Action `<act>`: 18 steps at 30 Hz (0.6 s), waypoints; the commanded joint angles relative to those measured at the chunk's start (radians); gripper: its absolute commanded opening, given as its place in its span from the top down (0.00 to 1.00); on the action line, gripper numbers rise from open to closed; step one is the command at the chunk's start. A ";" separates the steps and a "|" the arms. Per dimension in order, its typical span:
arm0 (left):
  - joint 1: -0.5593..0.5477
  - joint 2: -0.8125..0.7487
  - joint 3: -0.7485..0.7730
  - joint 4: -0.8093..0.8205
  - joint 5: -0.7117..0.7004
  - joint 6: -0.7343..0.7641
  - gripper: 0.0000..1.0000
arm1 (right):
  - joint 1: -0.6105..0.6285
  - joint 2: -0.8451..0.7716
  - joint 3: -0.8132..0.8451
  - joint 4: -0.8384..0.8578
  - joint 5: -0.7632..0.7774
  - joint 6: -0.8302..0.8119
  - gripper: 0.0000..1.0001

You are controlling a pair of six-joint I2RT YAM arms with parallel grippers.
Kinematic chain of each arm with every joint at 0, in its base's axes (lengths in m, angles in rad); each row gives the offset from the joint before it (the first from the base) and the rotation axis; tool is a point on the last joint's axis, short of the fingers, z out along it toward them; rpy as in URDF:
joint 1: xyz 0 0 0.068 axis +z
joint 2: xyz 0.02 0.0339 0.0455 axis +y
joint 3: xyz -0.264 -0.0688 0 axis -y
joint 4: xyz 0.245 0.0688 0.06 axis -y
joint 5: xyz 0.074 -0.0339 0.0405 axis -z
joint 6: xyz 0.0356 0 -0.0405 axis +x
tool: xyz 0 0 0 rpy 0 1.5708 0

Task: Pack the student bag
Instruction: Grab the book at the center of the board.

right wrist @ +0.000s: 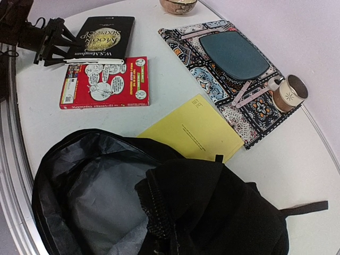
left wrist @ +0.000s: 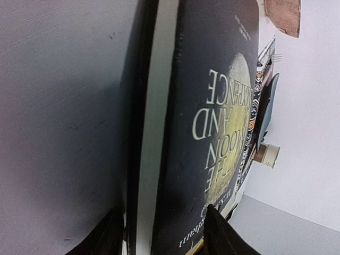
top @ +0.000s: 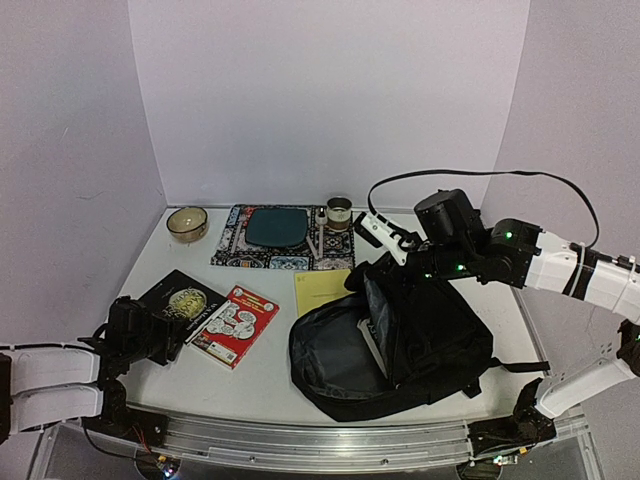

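The student bag (top: 430,340) is a large black backpack lying open at centre right, its grey lining (right wrist: 101,196) showing. My right gripper (top: 368,268) holds the bag's top flap (right wrist: 212,180) raised; its fingers are hidden in the fabric in the right wrist view. My left gripper (top: 165,335) is at the near edge of a black book (top: 185,300) at the left. Its dark fingers (left wrist: 220,234) straddle the book's edge (left wrist: 154,133), one on the cover and one underneath. A red book (top: 235,325) and a yellow notebook (top: 322,292) lie flat between the black book and the bag.
At the back lies a patterned mat (top: 232,255) with a dark teal pad (top: 275,227), a cup (top: 339,212) on its right end, and a bowl (top: 187,222) to its left. A bag strap (top: 520,366) trails to the right. Purple walls close the sides and back.
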 commanded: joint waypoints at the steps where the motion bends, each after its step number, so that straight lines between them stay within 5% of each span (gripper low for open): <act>1: 0.003 0.033 -0.017 0.015 -0.048 -0.015 0.54 | -0.001 -0.011 0.012 0.045 -0.004 -0.001 1.00; 11: 0.003 0.028 0.047 0.023 -0.058 0.032 0.99 | 0.000 0.000 0.012 0.044 -0.009 -0.002 1.00; 18: 0.004 -0.051 0.110 -0.045 -0.059 0.087 1.00 | 0.000 0.027 -0.008 0.039 -0.071 0.032 1.00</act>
